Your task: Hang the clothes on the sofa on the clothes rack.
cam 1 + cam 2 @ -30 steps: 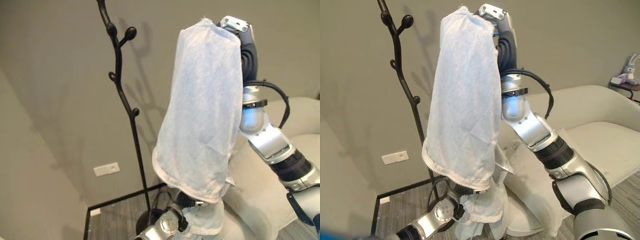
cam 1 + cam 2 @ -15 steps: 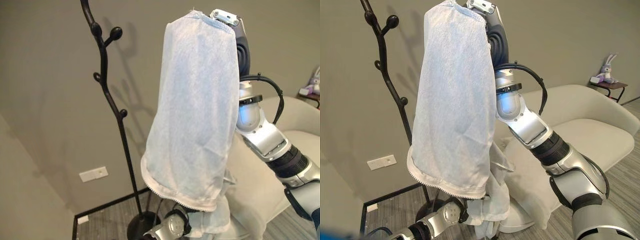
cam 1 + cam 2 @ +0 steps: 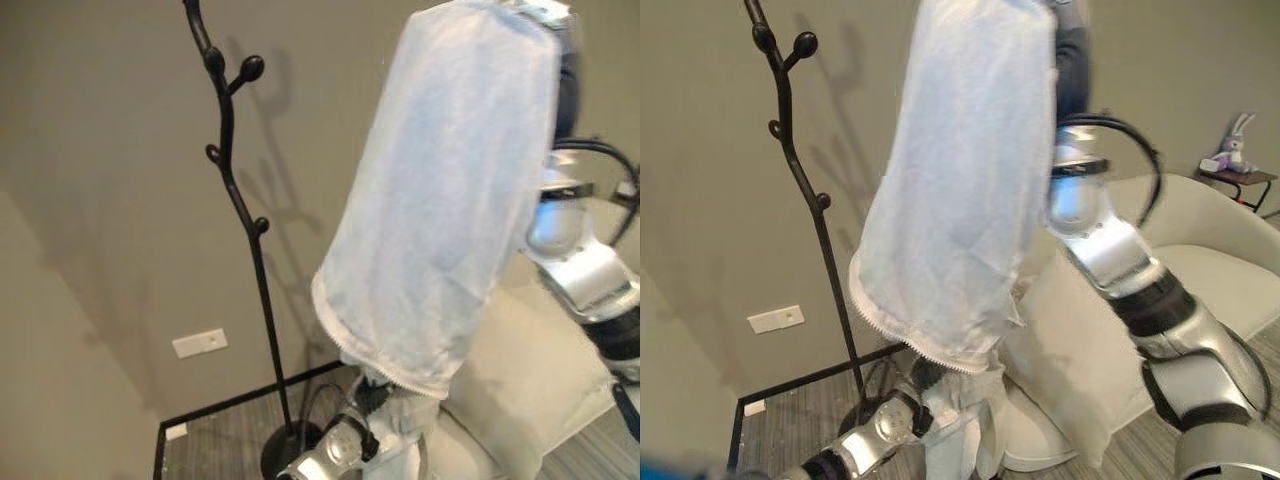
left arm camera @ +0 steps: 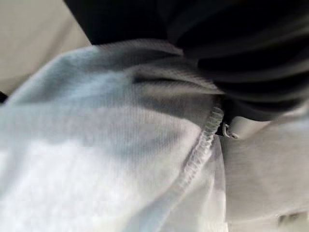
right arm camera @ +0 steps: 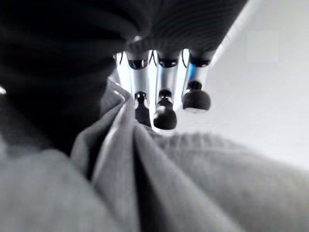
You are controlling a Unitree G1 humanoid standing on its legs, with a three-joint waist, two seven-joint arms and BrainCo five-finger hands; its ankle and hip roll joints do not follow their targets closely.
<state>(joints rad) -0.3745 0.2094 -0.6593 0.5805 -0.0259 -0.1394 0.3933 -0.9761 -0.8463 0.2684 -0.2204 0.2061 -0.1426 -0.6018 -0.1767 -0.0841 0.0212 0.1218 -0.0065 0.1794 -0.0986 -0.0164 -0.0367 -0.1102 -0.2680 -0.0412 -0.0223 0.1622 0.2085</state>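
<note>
A: Nearest the camera, what's low in the eye views?
B: Left arm comes in at the bottom, its hand (image 3: 940, 415) buried in the lower folds of the white garment (image 3: 445, 190). Left wrist view has cloth with a stitched hem (image 4: 200, 154) right against the dark cover. Fingers hidden, so can't tell if they're curled or straight.

A: And the right hand?
B: Raised high. The garment drapes over the right hand (image 5: 164, 104) and hangs down in front of that arm like a sleeve, zigzag-stitched hem at the bottom edge. Right wrist view shows dark-tipped fingers bent forward with grey folds of the cloth bunched up against them and the cover. Grip itself isn't visible; can't tell whether they pinch the fabric or it just lies over the hand.

A: So where's the garment relative to the rack?
B: Off the sofa, up in the air, not on the rack. The black coat rack (image 3: 235, 190) stands to the robot's left of it, apart, branch-like pegs with knob ends bare, round base (image 3: 290, 450) on the floor.

A: Behind that?
B: Cream sofa (image 3: 1200, 270) with a pillow (image 3: 1080, 360) right of the garment, white wall socket (image 3: 199, 342) low on the grey wall, and a plush rabbit (image 3: 1232, 145) on a side table (image 3: 1245, 176) far right.
</note>
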